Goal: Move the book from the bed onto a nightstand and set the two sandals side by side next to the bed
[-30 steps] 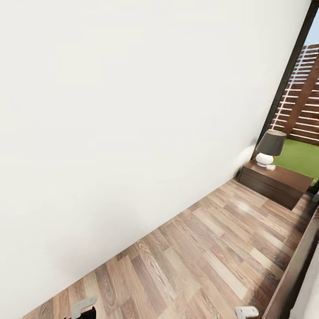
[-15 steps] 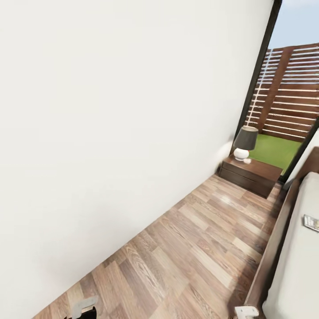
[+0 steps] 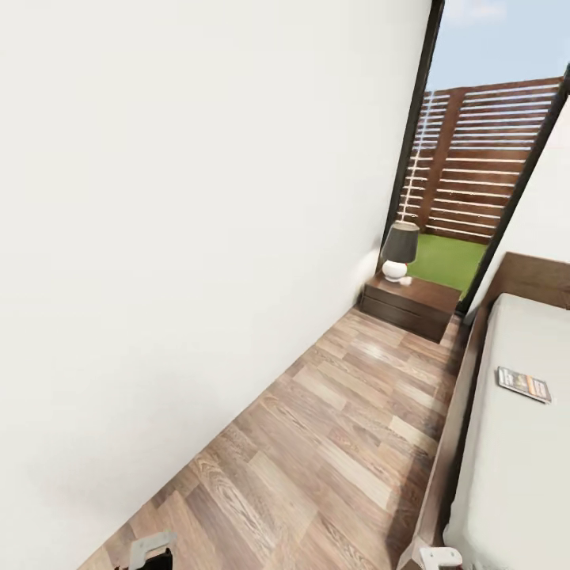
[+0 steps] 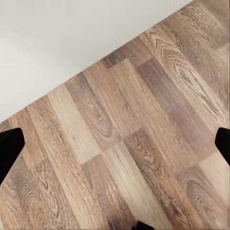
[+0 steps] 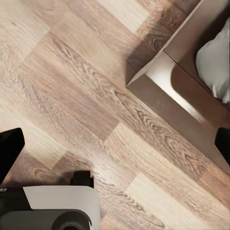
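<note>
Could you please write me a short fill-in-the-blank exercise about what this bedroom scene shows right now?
1. The book lies on the ____.
2. A lamp with a dark shade stands on the ____.
3. The floor between wall and bed is made of ____ planks.

Missing words: bed; nightstand; wood

both grippers [image 4: 115, 143] [image 5: 115, 143] hang low, jaws spread wide
</note>
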`<state>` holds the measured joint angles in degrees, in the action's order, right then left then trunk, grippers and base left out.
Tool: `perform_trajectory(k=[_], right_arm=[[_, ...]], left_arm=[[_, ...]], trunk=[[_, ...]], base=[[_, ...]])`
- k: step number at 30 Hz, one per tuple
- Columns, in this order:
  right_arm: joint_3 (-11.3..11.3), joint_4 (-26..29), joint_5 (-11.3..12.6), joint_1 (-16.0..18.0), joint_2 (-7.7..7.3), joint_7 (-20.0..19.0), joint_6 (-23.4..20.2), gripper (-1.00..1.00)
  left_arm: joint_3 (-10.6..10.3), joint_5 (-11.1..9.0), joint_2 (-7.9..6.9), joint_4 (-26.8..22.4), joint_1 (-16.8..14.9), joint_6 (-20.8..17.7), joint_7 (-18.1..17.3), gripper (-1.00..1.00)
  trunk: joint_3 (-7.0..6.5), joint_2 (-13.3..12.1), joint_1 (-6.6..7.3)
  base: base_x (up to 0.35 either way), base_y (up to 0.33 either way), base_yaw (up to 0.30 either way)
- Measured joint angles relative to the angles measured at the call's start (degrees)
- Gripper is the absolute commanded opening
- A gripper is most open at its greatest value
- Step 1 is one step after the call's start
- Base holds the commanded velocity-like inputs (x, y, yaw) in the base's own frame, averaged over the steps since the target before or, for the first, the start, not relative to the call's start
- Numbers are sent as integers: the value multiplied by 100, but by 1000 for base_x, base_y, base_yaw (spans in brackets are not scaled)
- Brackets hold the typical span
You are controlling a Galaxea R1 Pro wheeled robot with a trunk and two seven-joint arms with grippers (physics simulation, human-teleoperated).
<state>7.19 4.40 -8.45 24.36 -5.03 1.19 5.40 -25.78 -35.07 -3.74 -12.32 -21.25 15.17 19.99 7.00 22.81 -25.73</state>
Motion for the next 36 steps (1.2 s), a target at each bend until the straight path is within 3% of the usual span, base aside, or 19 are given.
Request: perform_trajectory(k=[11, 25, 36], right_arm=[[0, 1, 0, 0, 0, 1, 0, 100], [-1, -2, 0, 0, 0, 0, 0, 100], [-2, -7, -2, 1, 7, -1, 0, 100]], left_arm=[[0, 0, 0, 0, 0, 0, -5, 100], [0, 0, 0, 0, 0, 0, -3, 100], [-1, 0, -1, -2, 1, 1, 0, 100]], trunk=[[0, 0, -1], [0, 0, -2], [0, 0, 0]], base=[[258, 0, -273], [71, 21, -266], [223, 158, -76]])
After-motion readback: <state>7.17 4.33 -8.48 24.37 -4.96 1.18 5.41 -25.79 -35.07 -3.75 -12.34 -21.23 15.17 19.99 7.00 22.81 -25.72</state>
